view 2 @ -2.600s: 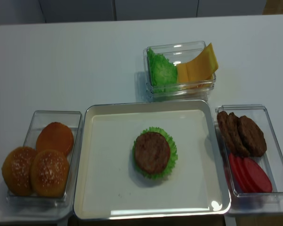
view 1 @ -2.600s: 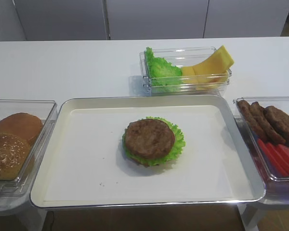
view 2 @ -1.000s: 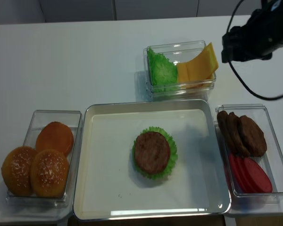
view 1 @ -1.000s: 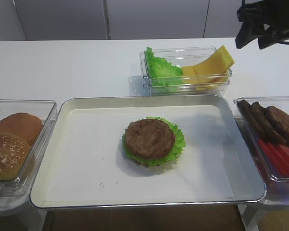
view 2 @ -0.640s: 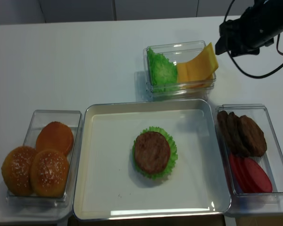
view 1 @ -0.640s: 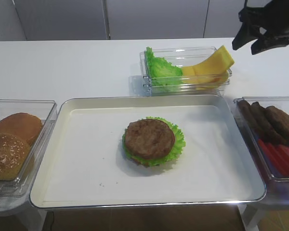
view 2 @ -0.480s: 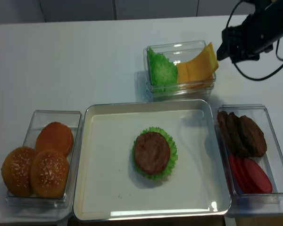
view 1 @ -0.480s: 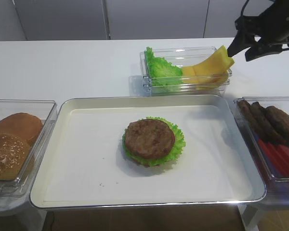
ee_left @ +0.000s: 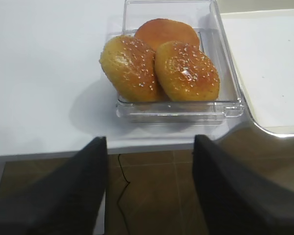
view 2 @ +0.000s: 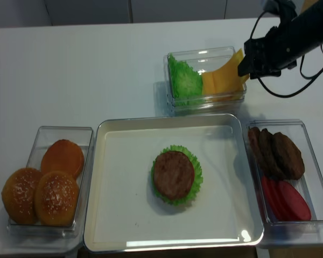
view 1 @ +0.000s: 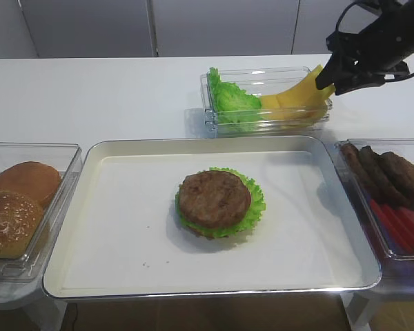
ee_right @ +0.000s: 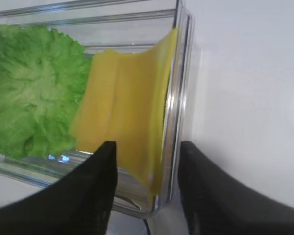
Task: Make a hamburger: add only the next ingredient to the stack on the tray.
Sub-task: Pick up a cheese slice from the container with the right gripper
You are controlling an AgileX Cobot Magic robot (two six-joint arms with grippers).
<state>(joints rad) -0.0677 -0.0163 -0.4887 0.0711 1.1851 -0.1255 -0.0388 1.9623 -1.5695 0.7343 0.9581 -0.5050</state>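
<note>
Your right gripper stood at the far right end of the clear tub, its two dark fingers apart with the raised corner of the cheese slice between them. The jaws were part open and straddled both the cheese edge and the tub's end wall; whether either pad touched the slice could not be told, and nothing was yet lifted. The cheese lay in the right half of that tub, beside the spare lettuce, propped on a slant so that its upper corner rose above the rim toward your gripper (the low end ran down toward the lettuce). The slice therefore lay directly ahead of the fingers.

The patty-and-lettuce stack sat mid-tray, nearer the camera and to the left of the tub, well apart from the gripper. Your left gripper hung open and empty over the table edge by the buns, far from the cheese; the right arm was plainly the nearer.
</note>
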